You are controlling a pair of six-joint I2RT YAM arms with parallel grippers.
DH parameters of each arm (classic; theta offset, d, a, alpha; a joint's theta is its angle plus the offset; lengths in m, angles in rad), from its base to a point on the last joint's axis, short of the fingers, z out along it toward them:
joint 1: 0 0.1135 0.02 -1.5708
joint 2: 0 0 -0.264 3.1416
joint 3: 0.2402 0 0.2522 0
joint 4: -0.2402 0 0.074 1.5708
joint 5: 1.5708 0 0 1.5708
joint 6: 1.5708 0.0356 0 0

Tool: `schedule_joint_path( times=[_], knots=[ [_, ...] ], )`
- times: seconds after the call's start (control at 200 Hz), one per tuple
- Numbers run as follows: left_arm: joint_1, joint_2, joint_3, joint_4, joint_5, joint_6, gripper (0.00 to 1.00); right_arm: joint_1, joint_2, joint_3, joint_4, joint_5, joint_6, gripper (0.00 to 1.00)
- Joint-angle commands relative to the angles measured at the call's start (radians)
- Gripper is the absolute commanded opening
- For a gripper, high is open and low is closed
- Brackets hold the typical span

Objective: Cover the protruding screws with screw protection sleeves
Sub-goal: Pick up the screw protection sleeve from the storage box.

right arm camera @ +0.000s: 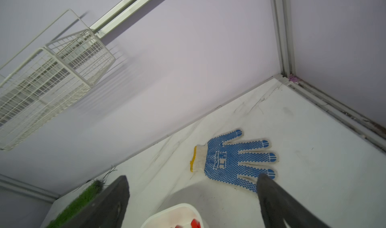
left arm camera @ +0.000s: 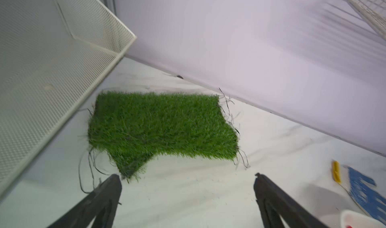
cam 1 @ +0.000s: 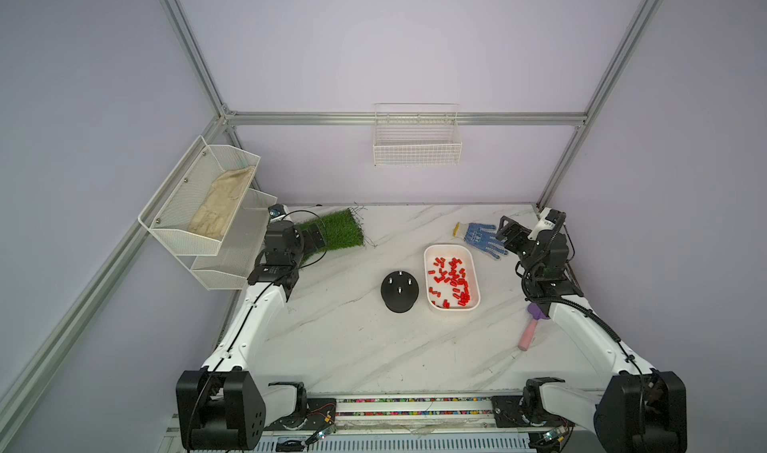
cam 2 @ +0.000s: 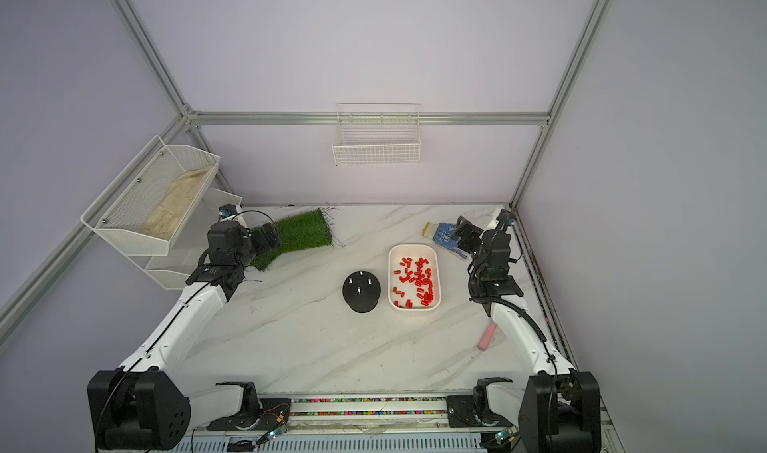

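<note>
Open, empty left end effector [left arm camera: 187,177] and right end effector [right arm camera: 192,177] flank distant screws [cam 1: 399,290], sleeves [cam 1: 452,278].

Both top views look down from high above the near edge of the tabletop [cam 1: 352,347] toward the back wall [cam 1: 311,56], sharing the whole surface. The left wrist camera sits low and close, looking between the jaws of the left gripper [left arm camera: 187,175] at the grass mat [left arm camera: 163,128]. The right wrist camera, equally near, looks past the right gripper [right arm camera: 192,175] into the far corner over the blue glove [right arm camera: 236,160]. Both wrist views share that glove, the wire basket [right arm camera: 52,74] and the white tray [right arm camera: 177,206].
</note>
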Motion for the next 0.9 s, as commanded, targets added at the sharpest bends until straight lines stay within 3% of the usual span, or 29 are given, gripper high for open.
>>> schedule_joint_path(
  times=[0.0, 0.075, 0.14, 0.26, 0.445, 0.585, 0.745, 0.895],
  knots=[
    [0.009, -0.027, 0.012, -0.118, 0.316, -0.115, 1.0, -0.004, -0.037, -0.01, -0.099, -0.168, 0.135, 0.95],
    [-0.007, -0.045, -0.02, -0.095, 0.415, -0.17, 1.0, -0.004, -0.024, 0.03, -0.165, -0.264, 0.13, 0.9],
    [-0.04, -0.069, -0.047, -0.08, 0.427, -0.191, 1.0, -0.004, -0.006, 0.056, -0.206, -0.345, 0.121, 0.88],
    [-0.093, -0.096, -0.067, -0.092, 0.435, -0.185, 1.0, -0.003, 0.003, 0.102, -0.306, -0.358, 0.092, 0.86],
    [-0.16, -0.112, -0.066, -0.148, 0.448, -0.187, 0.96, 0.019, 0.083, 0.197, -0.469, -0.364, 0.051, 0.69],
    [-0.242, -0.122, -0.056, -0.164, 0.422, -0.209, 0.87, 0.099, 0.167, 0.278, -0.575, -0.3, 0.022, 0.6],
    [-0.334, -0.114, -0.033, -0.189, 0.348, -0.236, 0.85, 0.213, 0.267, 0.393, -0.749, -0.168, 0.005, 0.53],
    [-0.383, -0.103, -0.029, -0.193, 0.294, -0.249, 0.83, 0.295, 0.32, 0.408, -0.781, -0.087, 0.034, 0.5]
  ],
)
